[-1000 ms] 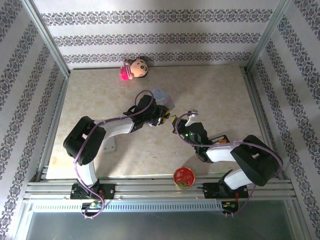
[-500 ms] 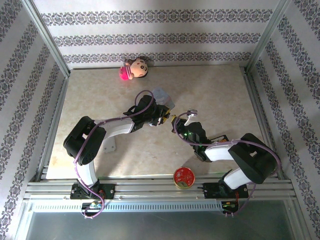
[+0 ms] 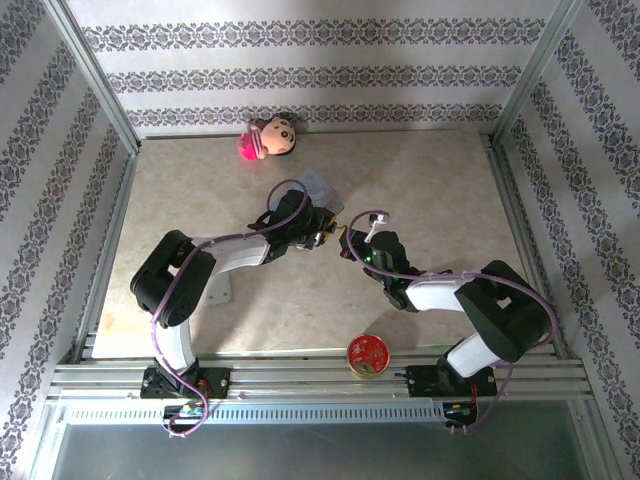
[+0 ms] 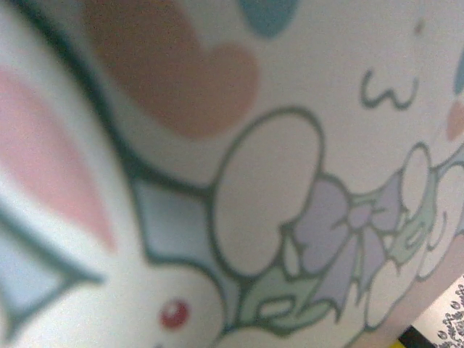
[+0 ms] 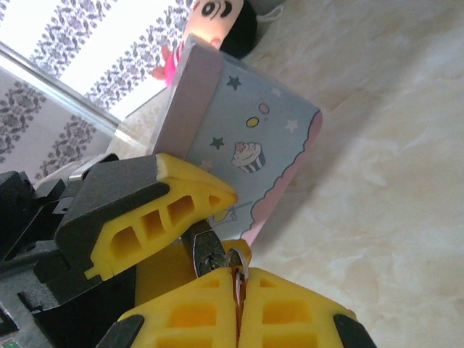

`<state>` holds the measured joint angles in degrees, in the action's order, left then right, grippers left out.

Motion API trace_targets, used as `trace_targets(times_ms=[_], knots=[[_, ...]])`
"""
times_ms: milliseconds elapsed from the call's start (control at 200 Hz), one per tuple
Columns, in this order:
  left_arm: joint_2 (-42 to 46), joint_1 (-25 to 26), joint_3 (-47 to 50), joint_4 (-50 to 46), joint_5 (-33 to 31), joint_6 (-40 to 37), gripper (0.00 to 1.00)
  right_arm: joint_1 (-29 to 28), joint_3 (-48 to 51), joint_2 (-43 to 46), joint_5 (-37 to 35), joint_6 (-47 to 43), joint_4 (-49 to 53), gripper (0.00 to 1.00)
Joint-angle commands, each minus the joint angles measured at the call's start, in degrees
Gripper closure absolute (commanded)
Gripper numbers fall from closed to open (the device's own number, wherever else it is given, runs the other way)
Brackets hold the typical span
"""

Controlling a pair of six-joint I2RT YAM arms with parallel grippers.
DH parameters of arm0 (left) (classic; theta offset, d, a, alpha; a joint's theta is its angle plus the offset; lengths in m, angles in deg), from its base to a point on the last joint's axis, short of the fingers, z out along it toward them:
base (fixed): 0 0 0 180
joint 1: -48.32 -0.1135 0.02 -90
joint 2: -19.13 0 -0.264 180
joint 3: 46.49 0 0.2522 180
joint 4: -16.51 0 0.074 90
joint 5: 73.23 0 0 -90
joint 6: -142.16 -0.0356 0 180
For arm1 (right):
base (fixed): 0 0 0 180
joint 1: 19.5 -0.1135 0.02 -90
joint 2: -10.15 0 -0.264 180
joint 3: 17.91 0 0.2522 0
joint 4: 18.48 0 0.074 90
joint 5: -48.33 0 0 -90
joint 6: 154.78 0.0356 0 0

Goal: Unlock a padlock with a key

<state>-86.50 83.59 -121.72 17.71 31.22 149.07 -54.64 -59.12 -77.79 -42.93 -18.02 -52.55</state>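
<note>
Right wrist view: the padlock [image 5: 204, 250], a small dark block, sits between the two yellow fingers [image 5: 167, 206] of the left claw [image 5: 225, 228], which pinches it from above and below. It is held off the table [image 5: 377, 181], just in front of the box [image 5: 246, 138].

The right claw [image 5: 236, 274] comes at it from below in this view. Its fingers are pressed together, leaving only a thin seam. Their tips are just beside the padlock, at its right edge. A small metal loop shows right at those tips, touching the dark block. I cannot tell whether the loop belongs to the padlock or to something held in the seam. A thin reddish sliver runs down the seam, too slim to name.

The box, pale blue with a cupcake and stars on it, stands tilted behind both claws. The doll [image 5: 217, 14] lies beyond it by the wall.

From the top view the two claws meet tip to tip near the middle of the table. The box lies just past the left one, and a red tin [image 3: 367, 354] sits well apart at the near edge.
</note>
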Motion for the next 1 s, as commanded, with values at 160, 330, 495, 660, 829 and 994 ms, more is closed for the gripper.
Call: trace_targets(times_ms=[160, 330, 495, 660, 829, 994], knots=[[-2.0, 3.05, 0.04, -4.5, 12.68, 4.55, 1.0, 3.3, -3.87, -3.93, 24.21, 1.27, -3.61, 1.0], [-2.16, 3.05, -0.48, -5.35, 13.35, 3.96, 1.0, 3.89, -4.81, -6.06, 28.5, 2.54, -6.55, 1.0], [-2.3, 3.05, -0.18, -5.23, 13.75, 4.17, 1.0, 4.02, -6.25, -5.84, 30.68, 2.02, -4.32, 1.0], [-2.77, 3.05, -0.65, -4.24, 13.69, 4.54, 1.0, 3.68, -6.86, -6.6, 30.82, 1.22, -1.39, 1.0], [-3.01, 3.14, -1.5, -4.59, 14.01, 4.26, 1.0, 2.09, -7.79, -7.85, 29.96, 0.54, -0.97, 1.0], [-2.84, 3.23, -1.43, -5.62, 14.57, 3.56, 1.0, 2.59, -7.9, -7.22, 27.96, -0.71, 0.55, 1.0]])
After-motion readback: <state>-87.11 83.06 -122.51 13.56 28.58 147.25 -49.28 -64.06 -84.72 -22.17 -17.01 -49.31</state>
